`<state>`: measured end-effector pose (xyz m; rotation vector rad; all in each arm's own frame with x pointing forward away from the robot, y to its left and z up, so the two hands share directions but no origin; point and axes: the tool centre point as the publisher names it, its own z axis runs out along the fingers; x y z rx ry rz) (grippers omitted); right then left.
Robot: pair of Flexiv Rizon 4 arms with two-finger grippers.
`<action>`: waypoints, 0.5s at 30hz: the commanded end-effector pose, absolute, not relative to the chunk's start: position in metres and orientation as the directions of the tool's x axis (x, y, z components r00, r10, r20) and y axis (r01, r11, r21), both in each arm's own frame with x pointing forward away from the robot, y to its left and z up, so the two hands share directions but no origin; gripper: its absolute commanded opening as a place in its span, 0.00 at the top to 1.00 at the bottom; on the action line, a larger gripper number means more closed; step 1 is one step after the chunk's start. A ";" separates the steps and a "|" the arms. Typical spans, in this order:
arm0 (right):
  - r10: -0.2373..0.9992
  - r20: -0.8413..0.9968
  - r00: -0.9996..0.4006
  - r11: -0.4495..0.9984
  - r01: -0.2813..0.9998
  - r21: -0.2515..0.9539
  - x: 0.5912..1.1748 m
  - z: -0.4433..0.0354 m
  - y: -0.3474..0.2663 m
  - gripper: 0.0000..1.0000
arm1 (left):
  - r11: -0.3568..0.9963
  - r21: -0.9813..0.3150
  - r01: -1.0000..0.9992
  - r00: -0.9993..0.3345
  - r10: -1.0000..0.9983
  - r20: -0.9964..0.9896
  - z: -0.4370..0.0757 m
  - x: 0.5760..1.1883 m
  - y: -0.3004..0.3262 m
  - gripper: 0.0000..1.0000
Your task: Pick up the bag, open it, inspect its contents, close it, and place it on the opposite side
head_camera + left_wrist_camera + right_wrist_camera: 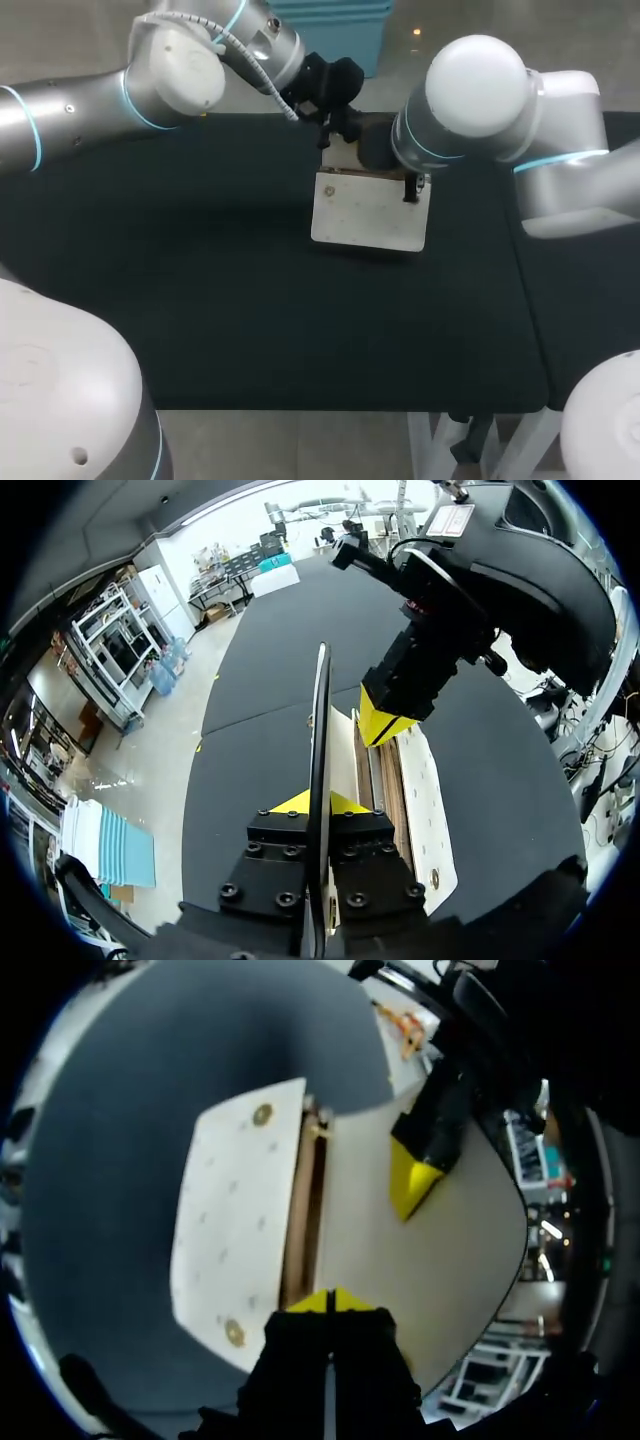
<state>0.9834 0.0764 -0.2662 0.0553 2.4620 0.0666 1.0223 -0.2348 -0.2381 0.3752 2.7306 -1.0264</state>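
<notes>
Bag (368,212) lies toward far side of bench (200,300), flap (321,710) stood upright, pinched in left gripper (318,802). Right gripper (330,1302) tips together at bag mouth; grip there unclear. Opening step, likely: swing flap back slowly, hold body down, avoid dragging.

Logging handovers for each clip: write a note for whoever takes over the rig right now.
Left gripper: shut on the flap, holding it raised, edge-on.
Right gripper: shut at the bag's mouth; what it pinches is unclear.
Bag: toward the far side of the table, between both arms, open, brown interior showing.
Done: bag opened.
Left: finish inspecting, close it, place it on the opposite side.
</notes>
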 end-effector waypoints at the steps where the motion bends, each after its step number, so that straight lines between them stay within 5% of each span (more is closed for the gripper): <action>1: 0.058 -0.624 -0.779 0.998 0.038 0.045 0.991 -0.276 0.083 1.00 | 0.725 -0.617 0.305 -0.947 0.163 -0.276 -0.237 1.019 -0.233 1.00; 15: 0.083 -0.604 -0.793 0.996 0.078 0.034 0.977 -0.290 0.084 1.00 | 0.722 -0.636 0.272 -0.955 0.124 -0.268 -0.243 1.022 -0.228 1.00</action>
